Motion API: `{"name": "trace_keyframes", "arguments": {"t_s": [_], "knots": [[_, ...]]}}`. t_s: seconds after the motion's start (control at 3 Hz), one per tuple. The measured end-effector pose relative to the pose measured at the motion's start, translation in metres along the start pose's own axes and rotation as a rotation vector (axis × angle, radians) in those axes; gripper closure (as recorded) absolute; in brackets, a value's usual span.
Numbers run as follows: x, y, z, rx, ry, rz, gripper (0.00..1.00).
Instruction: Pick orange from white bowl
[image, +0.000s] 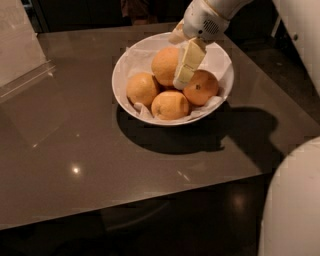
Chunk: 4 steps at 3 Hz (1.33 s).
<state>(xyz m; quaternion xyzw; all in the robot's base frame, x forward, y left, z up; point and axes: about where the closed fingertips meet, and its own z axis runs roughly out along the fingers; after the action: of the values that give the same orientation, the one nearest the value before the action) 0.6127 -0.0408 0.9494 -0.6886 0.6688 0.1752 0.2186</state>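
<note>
at your far left a clear plastic stand sits on the dark table. mid-table lies the white bowl, lined with paper. a small orange sits at its left and another small one at the front. the orange, the largest, rests at the back of the bowl. the gripper reaches down from upper right, over that orange's right side and beside a deeper-orange one. you cannot tell whether the claw is spread or pinching.

High camera looks down at gripper fingers over white bowl.
</note>
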Motion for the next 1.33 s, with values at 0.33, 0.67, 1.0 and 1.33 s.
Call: {"name": "trace_keyframes", "arguments": {"t_s": [0.33, 0.67, 1.0, 1.33], "knots": [[-0.0014, -0.0121, 0.0197, -0.031, -0.033, 0.008, 0.0], [-0.0043, -0.0171, 0.0224, -0.016, -0.041, 0.008, 0.19], [-0.0043, -0.0171, 0.0225, -0.016, -0.041, 0.008, 0.42], [-0.0043, -0.0171, 0.0225, -0.016, -0.041, 0.008, 0.65]]}}
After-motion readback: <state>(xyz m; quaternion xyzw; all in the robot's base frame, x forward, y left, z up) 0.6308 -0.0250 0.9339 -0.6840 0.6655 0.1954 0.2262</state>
